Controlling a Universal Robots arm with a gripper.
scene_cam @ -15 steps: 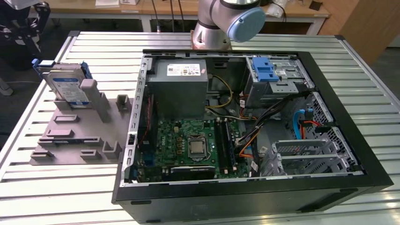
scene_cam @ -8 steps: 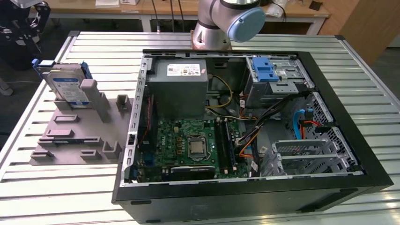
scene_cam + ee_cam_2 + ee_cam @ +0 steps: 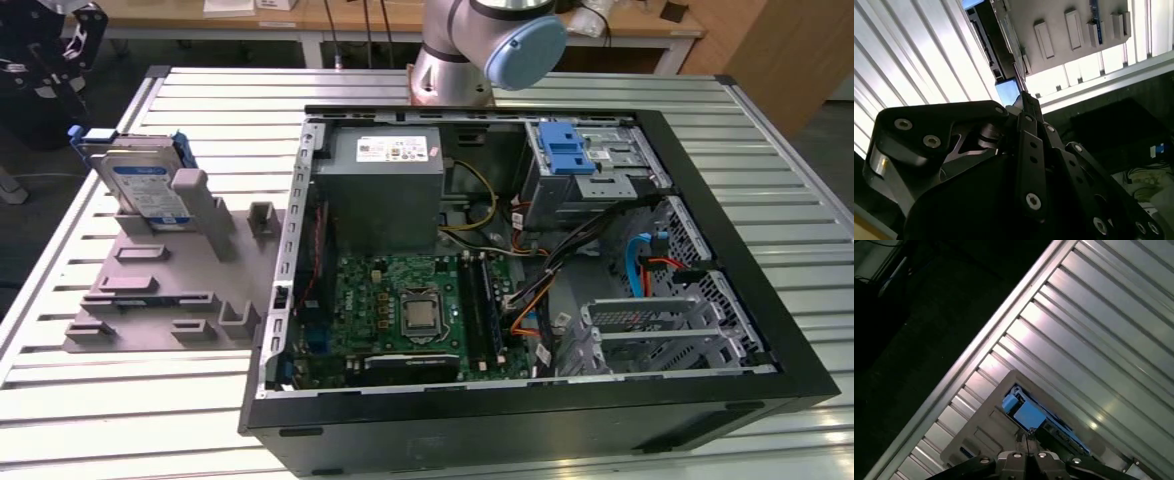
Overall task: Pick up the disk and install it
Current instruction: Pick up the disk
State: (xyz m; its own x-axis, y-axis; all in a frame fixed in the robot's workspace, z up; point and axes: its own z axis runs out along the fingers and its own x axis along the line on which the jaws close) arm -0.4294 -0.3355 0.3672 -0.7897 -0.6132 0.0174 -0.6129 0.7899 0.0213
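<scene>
Standing upright in a slot of the grey stand (image 3: 150,298) at the exterior view's left, the disk (image 3: 144,185) shows its white-and-blue label, the print too small to read. The stand rests on the slatted metal table (image 3: 80,420), just beside the open computer case (image 3: 534,415). Inside the case, going rightward in that view, sit the grey power supply (image 3: 387,195) with white stickers, the green motherboard (image 3: 400,310) next to it, then the metal drive cage (image 3: 594,185) topped by a blue latch (image 3: 567,150). The exterior view gives the case's contents. The first wrist view looks down on the disk's blue edge in the stand, with the gripper (image 3: 1026,440) clear of it. Its fingertips are pressed together on nothing, and in the second wrist view its black linkages converge to one thin tip
</scene>
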